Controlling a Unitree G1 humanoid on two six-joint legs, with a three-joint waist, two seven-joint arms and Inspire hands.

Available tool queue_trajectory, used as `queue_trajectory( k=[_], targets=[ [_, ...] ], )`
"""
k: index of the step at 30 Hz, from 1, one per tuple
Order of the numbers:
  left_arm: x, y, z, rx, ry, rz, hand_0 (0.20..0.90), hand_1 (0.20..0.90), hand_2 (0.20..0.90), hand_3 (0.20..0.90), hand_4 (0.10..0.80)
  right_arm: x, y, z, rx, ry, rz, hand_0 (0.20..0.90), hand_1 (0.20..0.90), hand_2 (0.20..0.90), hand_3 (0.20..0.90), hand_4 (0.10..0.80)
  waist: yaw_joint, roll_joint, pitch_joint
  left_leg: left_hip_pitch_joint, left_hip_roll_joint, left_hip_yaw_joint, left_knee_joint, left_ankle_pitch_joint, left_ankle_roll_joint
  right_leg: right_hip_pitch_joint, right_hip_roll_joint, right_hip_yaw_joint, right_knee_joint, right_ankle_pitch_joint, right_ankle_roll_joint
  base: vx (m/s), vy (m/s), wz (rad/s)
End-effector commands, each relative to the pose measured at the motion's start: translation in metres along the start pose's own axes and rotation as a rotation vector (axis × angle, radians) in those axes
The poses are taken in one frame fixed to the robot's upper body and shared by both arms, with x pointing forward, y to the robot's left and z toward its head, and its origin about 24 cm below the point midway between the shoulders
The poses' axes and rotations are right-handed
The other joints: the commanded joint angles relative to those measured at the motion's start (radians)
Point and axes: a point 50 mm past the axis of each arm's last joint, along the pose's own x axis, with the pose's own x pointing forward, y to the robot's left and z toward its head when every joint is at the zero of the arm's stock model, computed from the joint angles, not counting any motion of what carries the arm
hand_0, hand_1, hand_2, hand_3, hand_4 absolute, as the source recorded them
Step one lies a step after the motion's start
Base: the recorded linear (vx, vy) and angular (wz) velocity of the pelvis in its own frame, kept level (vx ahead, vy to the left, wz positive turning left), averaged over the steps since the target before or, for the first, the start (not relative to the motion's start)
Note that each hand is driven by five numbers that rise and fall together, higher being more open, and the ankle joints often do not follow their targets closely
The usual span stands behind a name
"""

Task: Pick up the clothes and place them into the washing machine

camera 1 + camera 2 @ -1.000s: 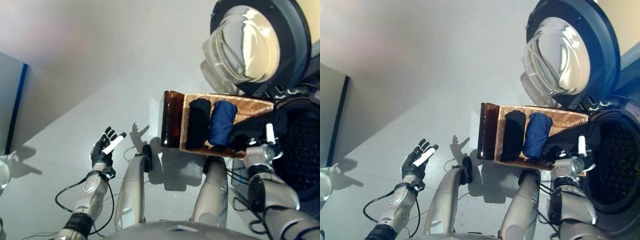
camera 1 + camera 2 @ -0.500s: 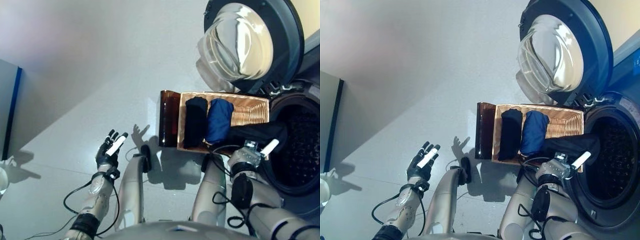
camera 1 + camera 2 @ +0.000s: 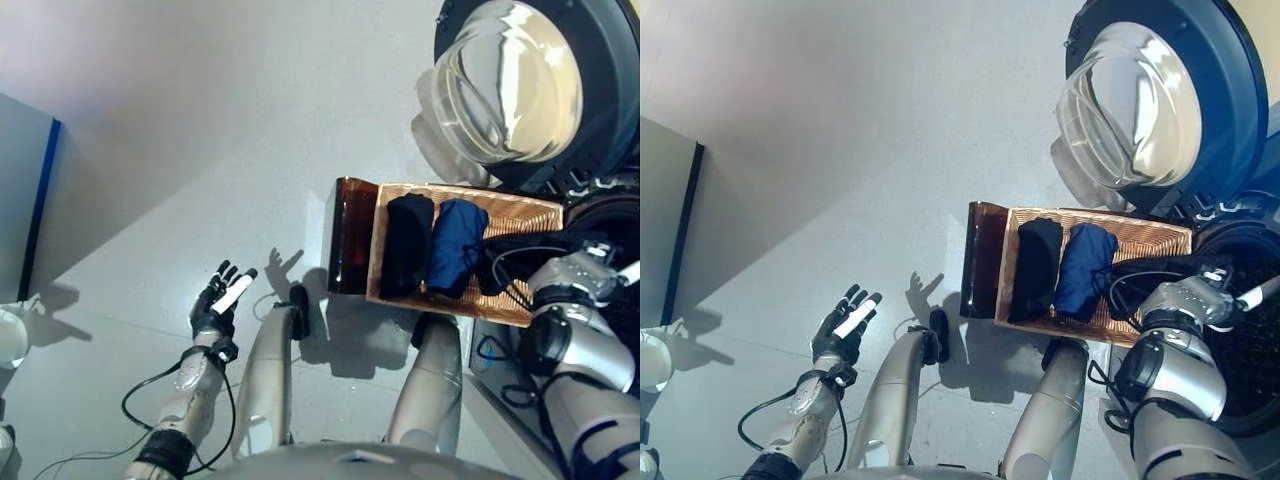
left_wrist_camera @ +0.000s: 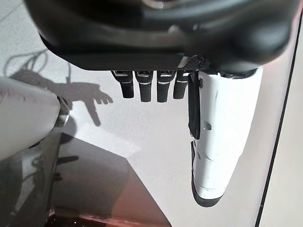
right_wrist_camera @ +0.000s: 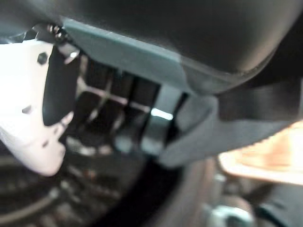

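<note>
Nearest, the left hand is idling low on the left over the bare grey floor, fingers straight and apart, holding nothing. Further right, the right hand is reaching at the mouth of the washing machine, its white-covered thumb poking out toward the dark drum; whether its fingers are curled round any cloth I cannot tell, since its wrist view is showing only a blur of the thumb, dark finger shapes, dark cloth against them, part of the basket and the drum rim. A dark garment seems to be trailing from the basket toward that hand, though it is blurring into the shadow there.

Beyond the arms, the wicker basket is sitting just beside the drum opening, with a black roll of clothing and a blue roll lying side by side in it, touching.

For this step, I judge the hand should be going well inside the drum before letting go, so nothing drapes over the rim (a hanging sleeve would catch).

Farthest, the open door is standing swung out above the basket, and the basket's right wall is crowding the path.
</note>
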Motion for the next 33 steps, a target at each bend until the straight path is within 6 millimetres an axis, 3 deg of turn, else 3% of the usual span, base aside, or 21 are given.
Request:
queue_trajectory(
  k=[1,5,7,11,13,15,18,23,28,29,30,33],
  targets=[
    [-0.003,0.012,0.014,0.042,-0.077,0.016,0.900,0.900,0.900,0.900,0.800,0.009,0.030,0.045,0.020,-0.193,0.040,0.200,0.200,0.200,0.200,0.300,-0.011,0.020,-0.068,0.046,0.089,-0.094,-0.051,0.021,-0.129,0.044,-0.025,0.046,-0.035,0.059,0.010,0.000,0.000,0.00],
    [-0.004,0.015,0.013,0.047,-0.070,0.025,0.900,0.900,0.900,0.900,0.800,0.013,0.036,0.063,0.016,-0.246,0.013,0.200,0.200,0.200,0.200,0.300,-0.014,0.026,-0.073,0.046,0.089,-0.091,-0.049,0.018,-0.131,0.045,-0.028,0.048,-0.035,0.056,0.011,0.000,0.000,0.00],
    [-0.006,0.019,0.011,0.051,-0.066,0.035,0.900,0.900,0.900,0.900,0.800,0.016,0.041,0.081,0.012,-0.298,-0.006,0.200,0.200,0.200,0.200,0.300,-0.018,0.029,-0.076,0.046,0.091,-0.092,-0.050,0.017,-0.131,0.042,-0.030,0.050,-0.033,0.055,0.012,0.000,0.000,0.00],
    [-0.011,0.025,0.009,0.064,-0.057,0.047,0.900,0.900,0.900,0.900,0.800,0.015,0.065,0.113,0.021,-0.387,0.018,0.200,0.200,0.200,0.200,0.300,-0.033,0.032,-0.080,0.042,0.095,-0.091,-0.051,0.017,-0.135,0.035,-0.025,0.059,-0.029,0.049,0.010,0.000,0.000,0.00],
    [-0.012,0.025,0.009,0.061,-0.059,0.044,0.900,0.900,0.900,0.900,0.800,0.014,0.070,0.120,0.007,-0.418,0.013,0.200,0.200,0.200,0.200,0.300,-0.029,0.037,-0.084,0.039,0.095,-0.091,-0.048,0.016,-0.135,0.031,-0.025,0.061,-0.024,0.046,0.009,0.000,0.000,0.00],
    [-0.015,0.029,0.008,0.061,-0.057,0.049,0.900,0.900,0.900,0.900,0.800,0.008,0.094,0.140,0.016,-0.467,0.083,0.200,0.200,0.200,0.200,0.300,-0.036,0.037,-0.087,0.035,0.097,-0.091,-0.049,0.017,-0.140,0.024,-0.023,0.063,-0.020,0.044,0.009,0.000,0.000,0.00],
    [-0.016,0.029,0.008,0.061,-0.059,0.044,0.900,0.900,0.900,0.900,0.800,0.001,0.110,0.152,0.028,-0.501,0.119,0.200,0.200,0.200,0.200,0.300,-0.034,0.042,-0.092,0.034,0.098,-0.090,-0.052,0.019,-0.142,0.017,-0.023,0.067,-0.017,0.041,0.009,0.003,0.002,0.02],
    [-0.016,0.026,0.009,0.060,-0.066,0.031,0.900,0.900,0.900,0.900,0.800,-0.007,0.128,0.162,0.017,-0.548,0.166,0.200,0.200,0.200,0.200,0.300,-0.039,0.042,-0.091,0.029,0.105,-0.089,-0.045,0.020,-0.143,0.002,-0.017,0.076,-0.003,0.035,0.008,0.001,-0.006,-0.08],
    [-0.014,0.025,0.010,0.056,-0.073,0.037,0.900,0.900,0.900,0.900,0.800,0.000,0.113,0.148,-0.072,-0.529,0.130,0.200,0.200,0.200,0.200,0.300,-0.041,0.046,-0.087,0.024,0.108,-0.088,-0.038,0.019,-0.143,-0.002,-0.014,0.076,0.005,0.029,0.005,-0.003,-0.006,-0.02],
    [-0.013,0.025,0.010,0.052,-0.076,0.039,0.900,0.900,0.900,0.900,0.800,0.003,0.108,0.144,-0.107,-0.518,0.122,0.636,0.636,0.636,0.636,0.612,-0.040,0.046,-0.086,0.024,0.108,-0.086,-0.037,0.019,-0.142,-0.002,-0.013,0.074,0.007,0.029,0.003,0.000,0.000,0.00],
    [-0.013,0.025,0.010,0.053,-0.078,0.042,0.900,0.900,0.900,0.900,0.800,0.004,0.105,0.141,-0.122,-0.508,0.119,0.900,0.900,0.900,0.900,0.800,-0.039,0.046,-0.085,0.025,0.107,-0.086,-0.038,0.019,-0.142,-0.001,-0.013,0.074,0.006,0.029,0.003,0.000,0.000,0.00],
    [-0.013,0.026,0.011,0.048,-0.086,0.048,0.900,0.900,0.900,0.900,0.800,0.008,0.100,0.130,-0.182,-0.467,0.132,0.900,0.900,0.900,0.900,0.800,-0.035,0.047,-0.085,0.027,0.107,-0.083,-0.038,0.019,-0.140,-0.005,-0.013,0.076,0.010,0.032,0.002,0.000,0.000,0.00]
  ],
)
